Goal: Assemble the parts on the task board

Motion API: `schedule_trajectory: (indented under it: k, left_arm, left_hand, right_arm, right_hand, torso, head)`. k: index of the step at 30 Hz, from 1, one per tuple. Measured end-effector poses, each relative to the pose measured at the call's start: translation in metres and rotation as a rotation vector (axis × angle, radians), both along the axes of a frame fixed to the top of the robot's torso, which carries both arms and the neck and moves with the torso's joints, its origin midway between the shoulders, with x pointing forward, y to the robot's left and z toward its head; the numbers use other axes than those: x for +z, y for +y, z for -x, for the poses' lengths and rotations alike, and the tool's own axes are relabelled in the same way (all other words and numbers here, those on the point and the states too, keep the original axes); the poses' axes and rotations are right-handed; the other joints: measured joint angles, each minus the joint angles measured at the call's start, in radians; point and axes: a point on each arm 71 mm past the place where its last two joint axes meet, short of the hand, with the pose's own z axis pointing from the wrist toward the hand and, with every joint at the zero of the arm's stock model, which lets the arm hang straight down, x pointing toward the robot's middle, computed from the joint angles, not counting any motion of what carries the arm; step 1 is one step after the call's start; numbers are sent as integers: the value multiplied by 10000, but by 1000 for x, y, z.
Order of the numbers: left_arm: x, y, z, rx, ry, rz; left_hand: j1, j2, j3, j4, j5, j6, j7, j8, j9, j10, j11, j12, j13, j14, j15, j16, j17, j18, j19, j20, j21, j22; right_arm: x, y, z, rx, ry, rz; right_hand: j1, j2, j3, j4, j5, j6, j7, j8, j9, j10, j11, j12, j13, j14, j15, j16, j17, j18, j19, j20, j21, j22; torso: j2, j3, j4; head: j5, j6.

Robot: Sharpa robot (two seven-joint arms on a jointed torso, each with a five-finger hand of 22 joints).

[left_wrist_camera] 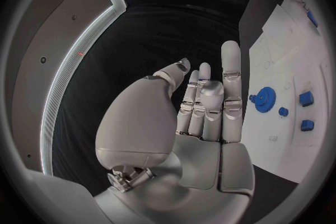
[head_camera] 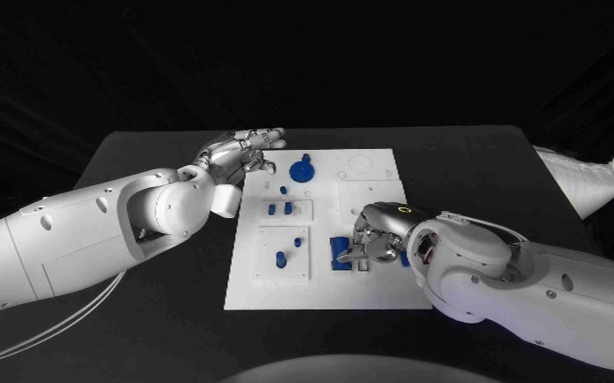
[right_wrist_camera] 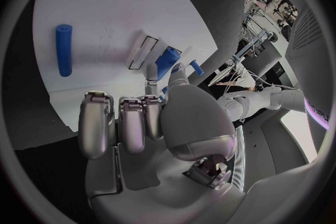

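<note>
I see the black table [head_camera: 153, 330] spanning the lower half of the head view, its far edge running across the middle of the frame against a dark background. Directly on it lies the white task board [head_camera: 371, 299], roughly centred and reaching from mid-frame down toward the lower middle. Bare tabletop shows to the left and right of the board and in a strip below it. At the lower left of the frame I can make out thin pale cables [head_camera: 58, 330] curving over the table surface toward the left edge. At the right edge, just past the table's corner, there is a pale object I cannot identify.
</note>
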Motion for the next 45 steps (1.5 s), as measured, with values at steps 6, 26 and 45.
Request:
schedule_trajectory:
  k: [6, 26, 45]
  left_arm:
    - [0, 0, 0, 3, 5, -1]
    - [1, 3, 2, 10, 16, -6]
    - [1, 3, 2, 3, 14, -7]
  left_hand:
    - [0, 0, 0, 0, 0, -37, 35, 0, 0, 0, 0, 0, 0, -75, 3, 0, -20, 0, 0, 0, 0, 0]
    - [0, 0, 0, 0, 0, -36, 34, 0, 0, 0, 0, 0, -1, -75, 3, 0, -19, 0, 0, 0, 0, 1]
    - [0, 0, 0, 0, 0, -37, 34, 0, 0, -35, 35, 39, 6, -75, 3, 0, -39, -1, -36, 36, 0, -6]
  right_arm:
    - [9, -18, 4, -375, -197, -340]
    - [24, -101, -4, -2035, -653, 81]
    - [-8, -87, -2, -1429, -159, 899]
  right_hand:
    - [-3, -3, -113, 113, 378, -720, 242, -486, -149, 83, 102, -128, 11, 28, 45, 0, -1, -1, 0, 0, -4, -131]
    - [359, -148, 0, 0, 1092, -910, 447, -1203, -425, 8, 349, -310, 14, 1, 220, -1, -3, 0, -20, 201, -5, -121]
    - [373, -134, 0, 1, 1131, -873, 483, -1217, -434, -11, 368, -311, 14, 16, 235, -39, -5, 0, -20, 200, -46, -154]
  torso:
    - [-1, 0, -4]
    - [11, 1, -103]
    - [19, 13, -97]
  head:
    - [-41, 39]
    - [-223, 160]
    - [-237, 113]
